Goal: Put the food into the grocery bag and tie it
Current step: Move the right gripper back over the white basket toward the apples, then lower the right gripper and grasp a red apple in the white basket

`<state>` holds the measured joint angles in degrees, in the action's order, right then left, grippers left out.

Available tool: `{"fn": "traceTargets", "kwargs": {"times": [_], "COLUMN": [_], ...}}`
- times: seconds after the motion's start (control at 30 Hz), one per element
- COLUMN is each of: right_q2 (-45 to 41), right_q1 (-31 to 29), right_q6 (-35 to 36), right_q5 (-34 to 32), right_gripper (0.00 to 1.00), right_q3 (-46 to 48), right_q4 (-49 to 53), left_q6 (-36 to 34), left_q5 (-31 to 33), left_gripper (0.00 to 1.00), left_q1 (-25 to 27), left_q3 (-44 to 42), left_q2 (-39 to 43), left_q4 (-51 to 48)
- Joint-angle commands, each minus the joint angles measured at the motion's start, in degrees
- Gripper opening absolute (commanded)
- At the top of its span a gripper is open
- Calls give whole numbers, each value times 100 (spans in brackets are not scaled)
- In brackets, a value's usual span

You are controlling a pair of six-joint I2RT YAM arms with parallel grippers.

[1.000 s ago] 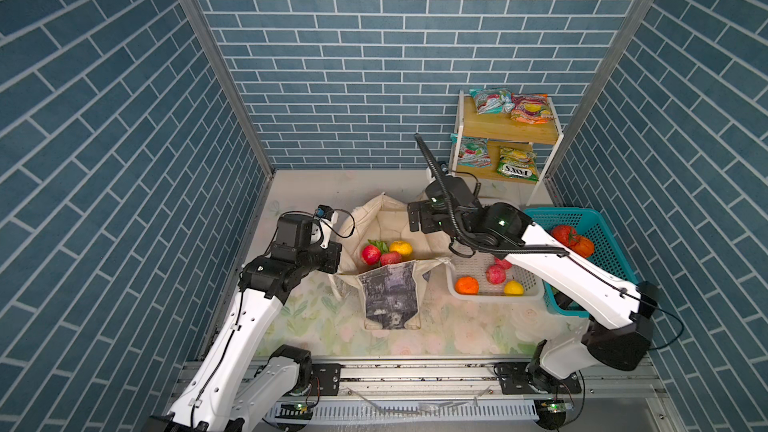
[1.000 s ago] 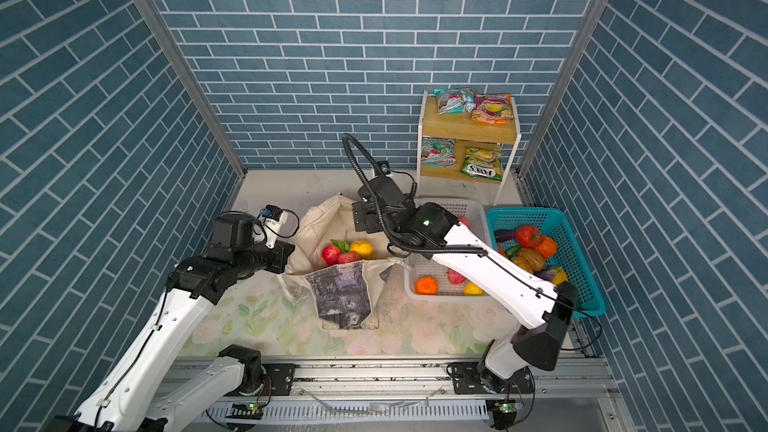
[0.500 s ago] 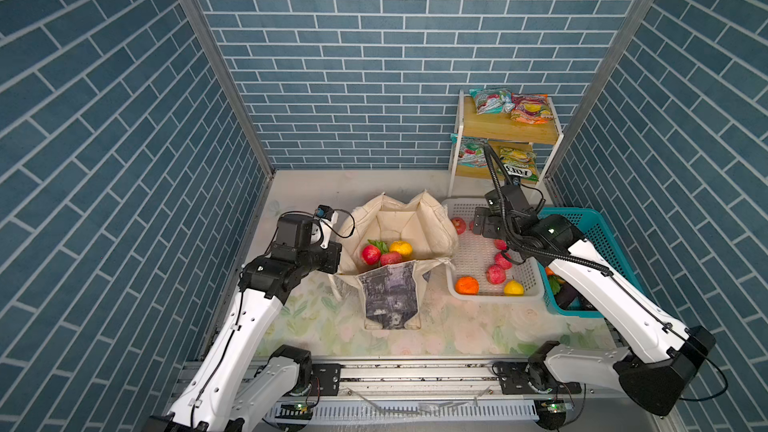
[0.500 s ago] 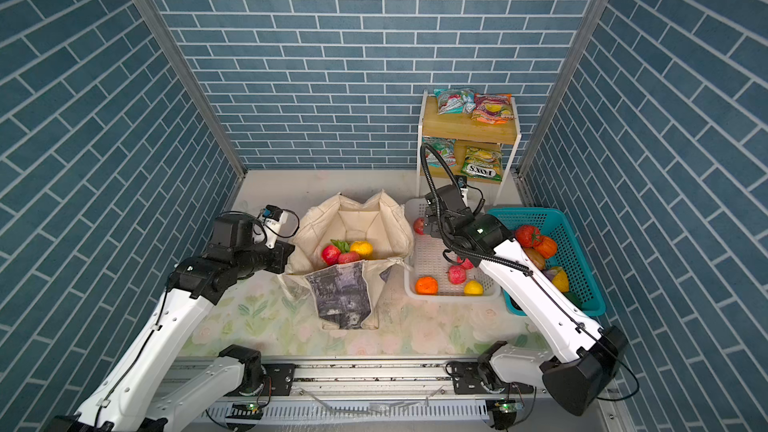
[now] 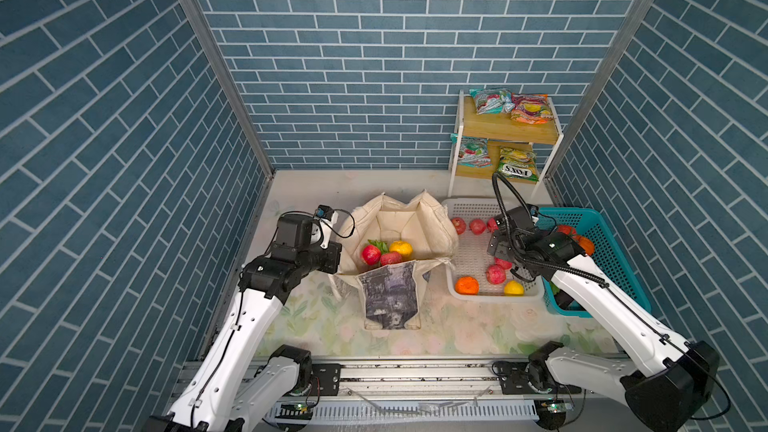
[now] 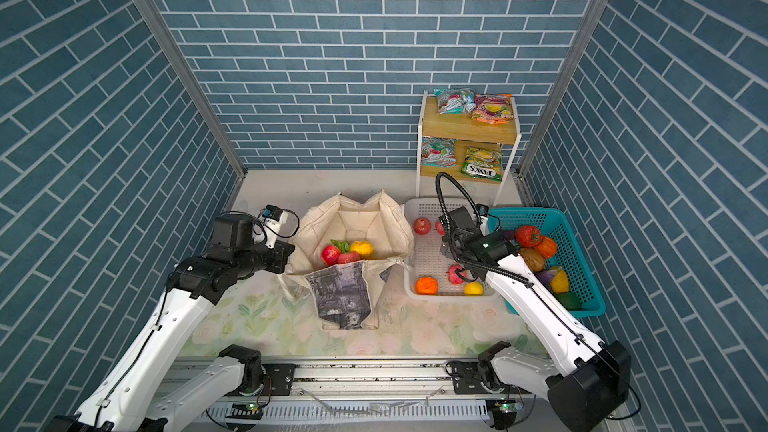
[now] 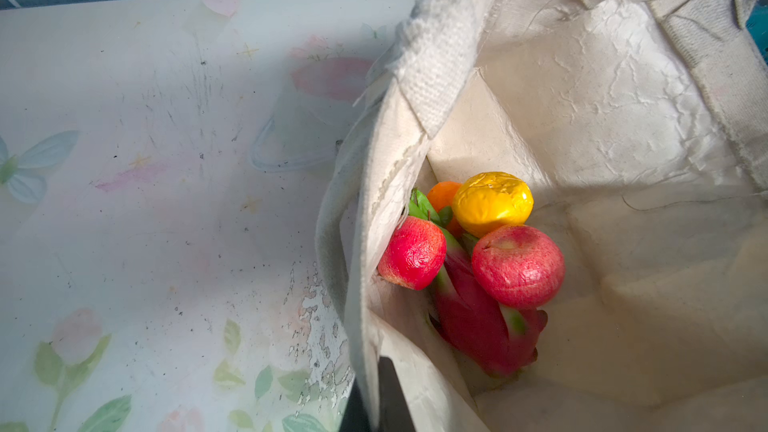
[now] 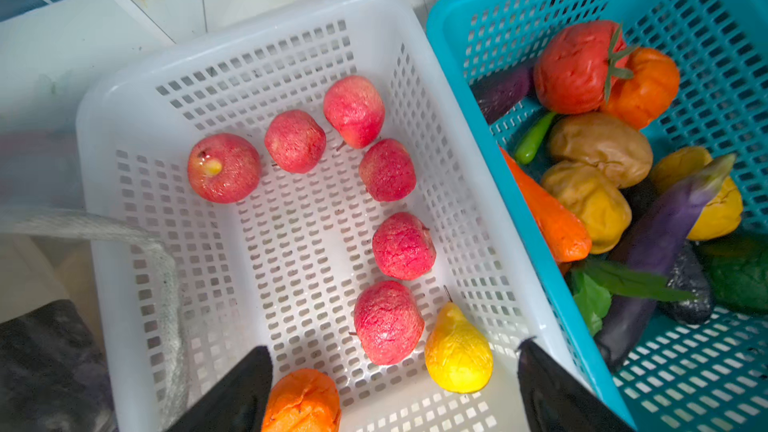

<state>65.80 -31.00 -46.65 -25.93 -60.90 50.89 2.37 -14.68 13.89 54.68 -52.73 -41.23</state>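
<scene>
The right gripper (image 8: 392, 351) is held wide open and empty above the white perforated plastic basket (image 8: 249, 20), with a red toy apple (image 8: 388, 322) and a yellow toy pear (image 8: 457, 351) seen below between its jaws. The rim of the cream canvas tote bag (image 5: 415, 226), in which several toy fruits (image 7: 517, 265) are contained, is apparently pinched by the closed left gripper (image 7: 380, 396).

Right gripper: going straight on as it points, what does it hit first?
Likely the nearest red apple in the white basket, centred between the open right gripper's fingers; the yellow pear sits close beside it. Depth is unclear.
</scene>
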Motion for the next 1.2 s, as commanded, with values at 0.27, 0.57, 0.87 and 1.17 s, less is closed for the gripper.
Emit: {"fn": "traceTargets", "kwargs": {"times": [0.27, 0.57, 0.87, 1.17], "right_q2": [523, 792, 976, 1125], "right_q1": [169, 252, 372, 451], "right_q6": [-1149, -1441, -1495, -1518], "right_q5": [609, 859, 922, 1107], "right_gripper": [89, 87, 87, 88], "right_q3": [399, 708, 808, 952], "right_q4": [-69, -260, -363, -622], "left_q6": [17, 13, 17, 10], "left_q5": [-26, -19, -18, -4], "left_gripper": [0, 0, 0, 0], "left_q1": [-27, -27, -27, -27], "left_q3": [-52, -45, -52, -53], "left_q2": [28, 41, 56, 41], "left_q4": [130, 132, 126, 132]}}
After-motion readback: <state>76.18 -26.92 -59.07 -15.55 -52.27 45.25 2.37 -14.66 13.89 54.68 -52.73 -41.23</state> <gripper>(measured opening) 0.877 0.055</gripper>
